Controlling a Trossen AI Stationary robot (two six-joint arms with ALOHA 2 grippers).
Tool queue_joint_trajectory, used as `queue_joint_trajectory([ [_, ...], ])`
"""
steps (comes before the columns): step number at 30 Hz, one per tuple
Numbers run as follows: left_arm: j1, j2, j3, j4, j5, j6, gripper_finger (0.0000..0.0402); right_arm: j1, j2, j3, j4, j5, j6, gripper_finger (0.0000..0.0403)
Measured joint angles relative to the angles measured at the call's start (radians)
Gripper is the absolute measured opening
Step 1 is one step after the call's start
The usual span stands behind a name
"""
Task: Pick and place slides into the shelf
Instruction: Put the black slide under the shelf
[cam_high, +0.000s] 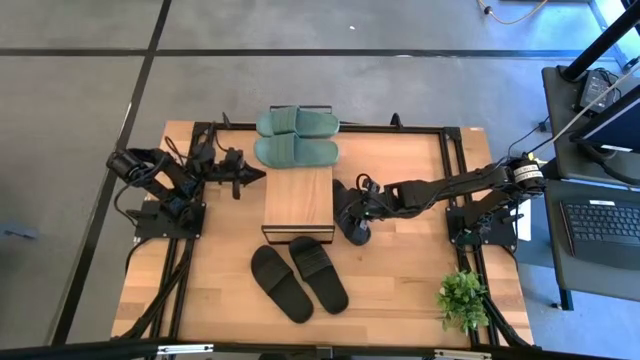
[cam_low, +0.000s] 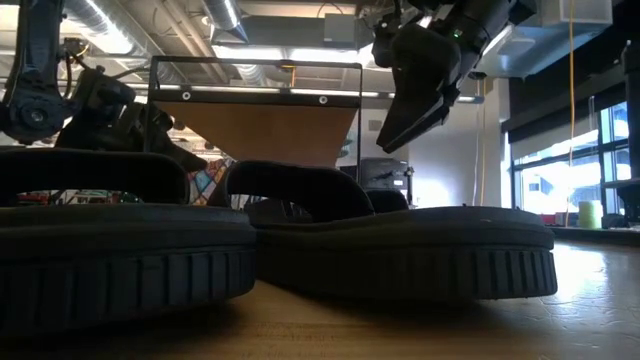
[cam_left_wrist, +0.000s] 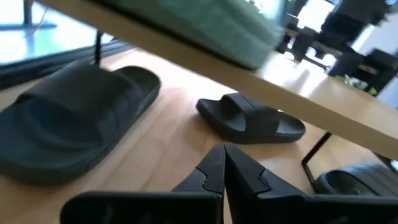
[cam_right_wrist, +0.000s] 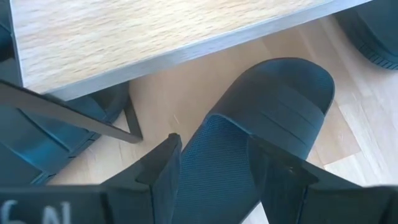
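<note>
We saw a black slide (cam_right_wrist: 261, 118) lying beside the shelf (cam_high: 298, 198), on its right, its long axis running roughly along the shelf's edge. The right gripper (cam_right_wrist: 214, 165) stood partly open, its fingers (cam_right_wrist: 165, 168) above the slide and gripping nothing.

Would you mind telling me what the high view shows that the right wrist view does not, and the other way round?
Only the high view shows the two green slides on the shelf's far end, the black pair on the table in front, the left gripper beside the shelf, and a small plant. Only the right wrist view shows the right gripper partly open above a black slide. Both show the shelf and that slide beside it.
</note>
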Motion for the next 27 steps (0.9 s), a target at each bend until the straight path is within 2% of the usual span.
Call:
queue_joint_trajectory([
  [5, 0.023, 0.001, 0.0, -0.009, -0.01, -0.087, 0.0, 0.0, 0.0, 0.0, -0.001, 0.0, -0.024, 0.0184],
  [11, 0.057, 0.001, 0.0, -0.012, -0.083, -0.181, 0.0, -0.005, 0.0, 0.0, -0.002, 0.0, -0.037, 0.0185],
  [18, 0.145, 0.001, 0.0, -0.012, -0.259, -0.201, 0.0, -0.005, 0.0, 0.0, -0.014, 0.0, -0.068, 0.0185],
  [27, 0.184, 0.002, 0.065, 0.039, -0.384, -0.228, 0.0, -0.005, 0.0, 0.0, -0.017, 0.007, -0.1, 0.0185],
])
